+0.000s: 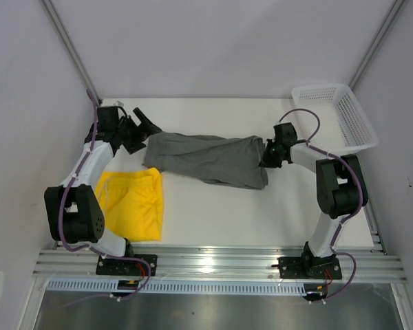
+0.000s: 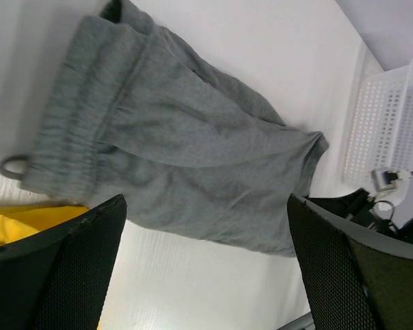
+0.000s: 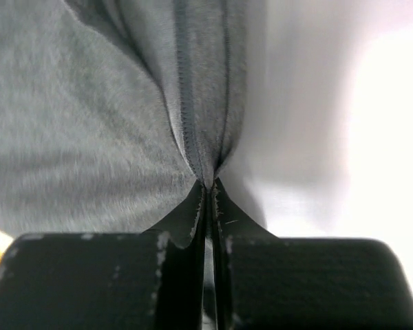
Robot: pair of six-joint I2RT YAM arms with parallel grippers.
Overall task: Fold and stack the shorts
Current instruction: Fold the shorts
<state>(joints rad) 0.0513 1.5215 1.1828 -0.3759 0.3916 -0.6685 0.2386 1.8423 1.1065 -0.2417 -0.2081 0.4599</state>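
My right fingers (image 3: 198, 210) pinch the leg hem (image 3: 203, 130) of the soft, limp grey-green cloth shorts (image 1: 206, 159), spread across the white bench (image 1: 261, 213); left fingers (image 1: 139, 132) gape above the waistband (image 2: 65, 148), likely the best second hold.

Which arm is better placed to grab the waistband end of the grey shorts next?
Left. The left gripper, open and empty, hovers beside the waistband of the grey shorts. The right gripper is shut on the cloth's opposite end, so it is occupied and farther away.
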